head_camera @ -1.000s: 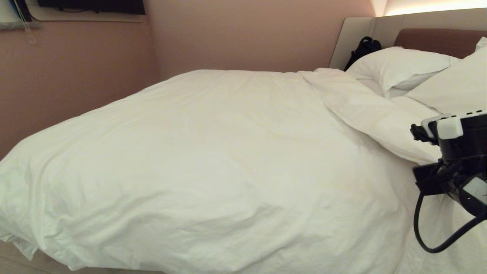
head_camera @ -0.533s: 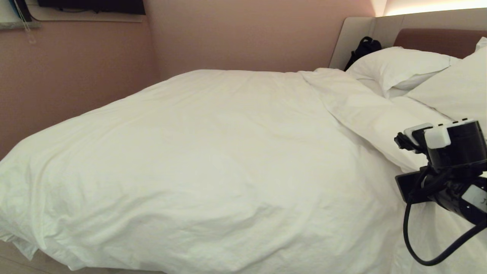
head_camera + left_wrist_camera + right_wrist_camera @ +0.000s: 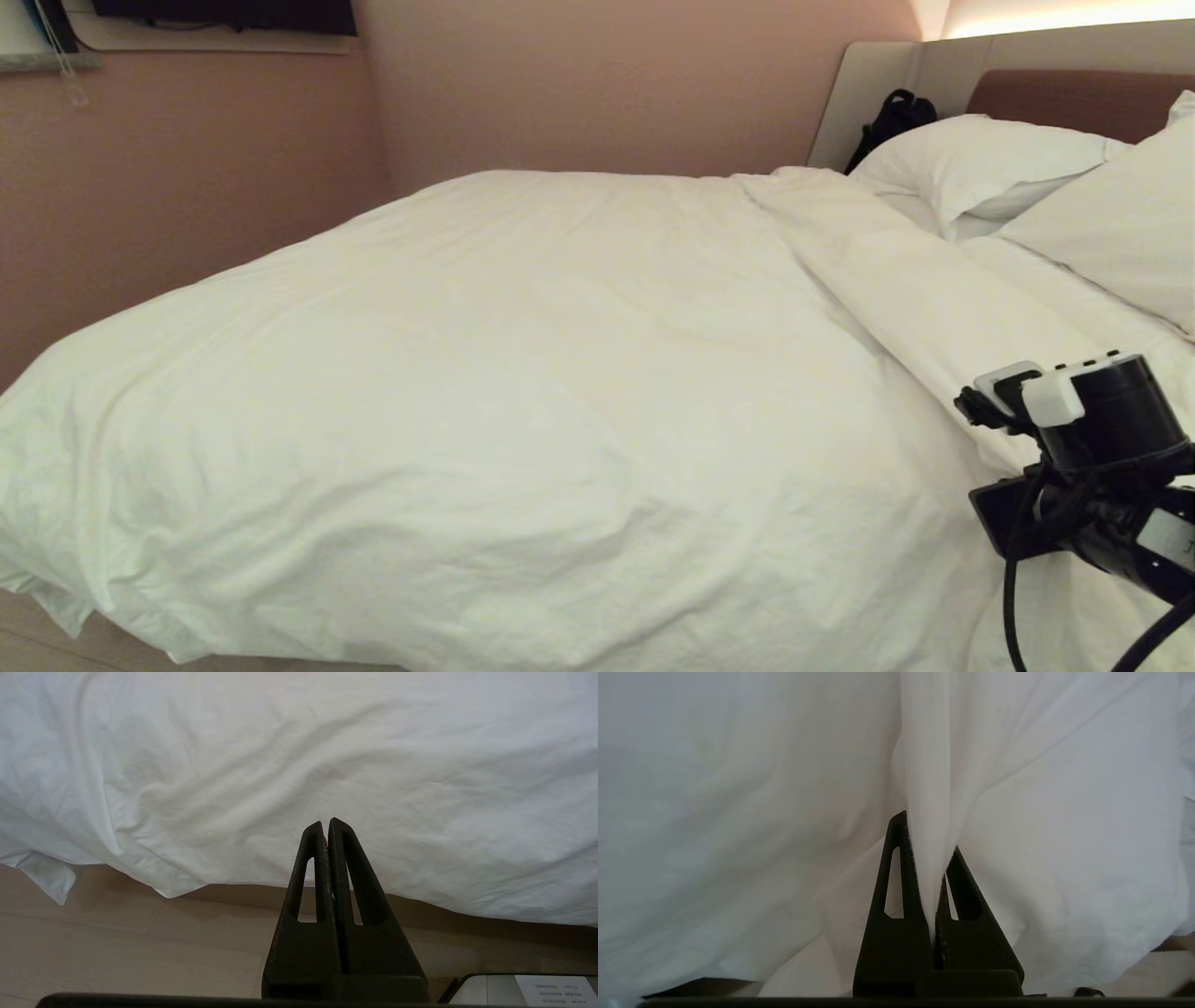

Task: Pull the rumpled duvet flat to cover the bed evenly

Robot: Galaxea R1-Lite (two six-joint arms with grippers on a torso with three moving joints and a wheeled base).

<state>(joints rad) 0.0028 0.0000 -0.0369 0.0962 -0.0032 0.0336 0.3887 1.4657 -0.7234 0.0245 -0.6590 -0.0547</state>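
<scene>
White duvet [image 3: 523,411] over bed, R grip pinching it.

L gripper [image 3: 328,826] w/ fingers pressed together on nothing, above floor [image 3: 117,947] by duvet's hanging edge; duvet spreads across bed [image 3: 1083,93] toward pillows [image 3: 990,159]; R gripper [image 3: 931,858] at right edge, clamped on a fold.

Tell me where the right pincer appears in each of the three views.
Head view: not visible; only its arm's wrist at the lower right, over the duvet.
Left wrist view: not in it.
Right wrist view: right pincer at bottom centre, shut on a duvet fold.
Shared landmark: the white duvet.
</scene>
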